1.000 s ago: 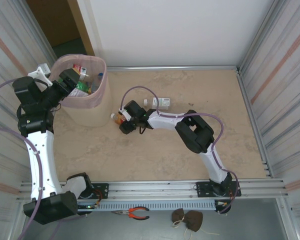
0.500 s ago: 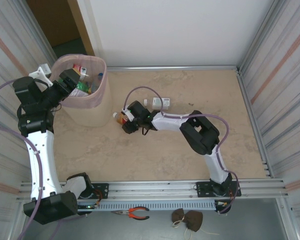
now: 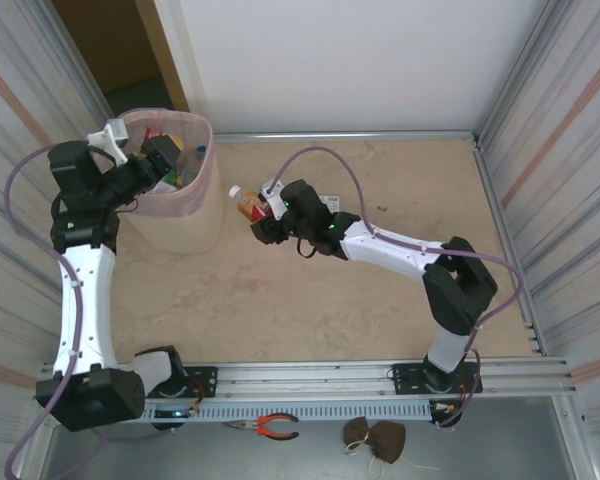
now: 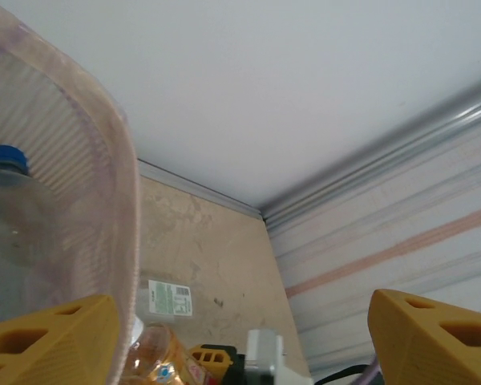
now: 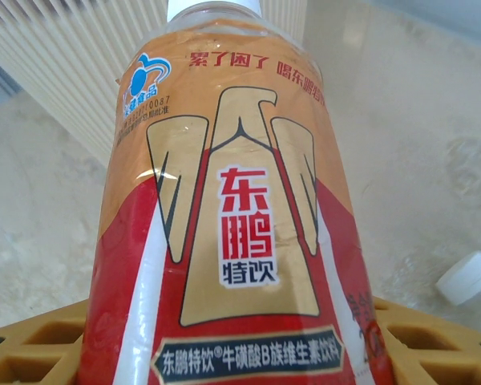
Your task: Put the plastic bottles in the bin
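The right tool (image 3: 264, 222), clamped on an orange-and-red bottle (image 5: 232, 241) labelled 东鹏特饮, holds it cap towards the pink bin (image 3: 185, 215) at the desk's (image 3: 400, 180) far left corner, apparently for dropping in; the left tool (image 3: 158, 160) hangs over the rim, fingers spread and empty

Top view bright and even, diffuse light from overhead. Only faint soft shadows on the table (image 3: 280, 310) under the arms and around the bin (image 3: 175, 215). White back wall (image 3: 340, 60) nearly blown out, no texture. Corrugated side walls splay outward at the frame edges (wide lens). Left wrist view: wall flat and bright, yellow fingers (image 4: 48, 337) close to the lens and soft, bin wall hazy. Right wrist view: orange-label bottle (image 5: 224, 241) sharp, print readable, slight glare on the plastic. The table and white cap (image 5: 467, 277) behind it are blurred.
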`<state>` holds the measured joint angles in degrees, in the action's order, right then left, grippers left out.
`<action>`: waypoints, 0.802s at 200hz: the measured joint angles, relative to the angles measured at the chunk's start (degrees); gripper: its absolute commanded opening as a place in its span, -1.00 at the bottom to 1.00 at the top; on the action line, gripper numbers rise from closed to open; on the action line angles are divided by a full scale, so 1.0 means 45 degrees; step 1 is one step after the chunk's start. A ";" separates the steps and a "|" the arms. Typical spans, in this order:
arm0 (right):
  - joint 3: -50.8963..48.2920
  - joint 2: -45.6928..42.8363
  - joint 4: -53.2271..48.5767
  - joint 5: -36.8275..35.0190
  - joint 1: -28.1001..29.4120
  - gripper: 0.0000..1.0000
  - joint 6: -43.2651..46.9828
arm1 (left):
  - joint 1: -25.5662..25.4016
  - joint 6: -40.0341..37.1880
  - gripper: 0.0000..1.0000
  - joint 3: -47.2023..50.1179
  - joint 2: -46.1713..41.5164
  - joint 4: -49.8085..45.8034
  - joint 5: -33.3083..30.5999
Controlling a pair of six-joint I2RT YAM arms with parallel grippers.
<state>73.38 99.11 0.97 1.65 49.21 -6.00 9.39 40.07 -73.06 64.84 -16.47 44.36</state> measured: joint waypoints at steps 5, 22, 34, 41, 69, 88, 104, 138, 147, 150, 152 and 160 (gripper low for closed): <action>-0.0087 -0.0214 0.0087 -0.0029 0.0000 0.05 0.0005 | -0.0151 -0.0146 0.62 -0.0102 0.0107 -0.0029 0.0049; -0.0374 -0.0879 0.0287 -0.0078 0.0000 0.06 0.0010 | -0.0665 -0.0636 0.60 -0.0680 0.0544 -0.0316 0.0155; -0.0525 -0.1311 0.0369 -0.0078 0.0005 0.05 0.0044 | -0.1078 -0.1049 0.59 -0.1171 0.0879 -0.0617 0.0199; -0.0578 -0.1535 0.0437 -0.0083 0.0010 0.05 0.0063 | -0.1331 -0.1263 0.58 -0.1433 0.1064 -0.0767 0.0248; -0.0855 -0.2385 0.0821 -0.0073 0.0063 0.03 0.0165 | -0.2254 -0.1904 0.50 -0.2001 0.1642 -0.1229 0.0374; -0.1005 -0.2880 0.1001 -0.0068 0.0141 0.02 0.0369 | -0.2793 -0.2254 0.44 -0.2249 0.2050 -0.1632 0.0374; -0.1127 -0.3254 0.1166 -0.0073 0.0219 0.02 0.0495 | -0.3089 -0.2477 0.39 -0.2458 0.2356 -0.1972 0.0369; -0.1428 -0.3910 0.1491 -0.0073 0.0325 0.01 0.0869 | -0.3594 -0.2608 0.28 -0.2637 0.2730 -0.2157 0.0389; -0.1433 -0.3997 0.1574 -0.0078 0.0325 0.01 0.0967 | -0.3759 -0.2589 0.23 -0.2652 0.2788 -0.2152 0.0427; -0.1433 -0.4017 0.1598 -0.0078 0.0325 0.01 0.1005 | -0.3808 -0.2594 0.22 -0.2652 0.2798 -0.2147 0.0447; -0.1433 -0.4036 0.1613 -0.0078 0.0325 0.01 0.1039 | -0.3842 -0.2565 0.21 -0.2652 0.2812 -0.2147 0.0471; -0.1433 -0.4075 0.1666 -0.0087 0.0325 0.01 0.1132 | -0.3968 -0.2531 0.16 -0.2652 0.2837 -0.2132 0.0529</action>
<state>66.94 80.77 8.47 1.26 50.68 -0.91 -8.47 28.69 -84.99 77.60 -26.06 46.74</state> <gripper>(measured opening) 0.579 0.609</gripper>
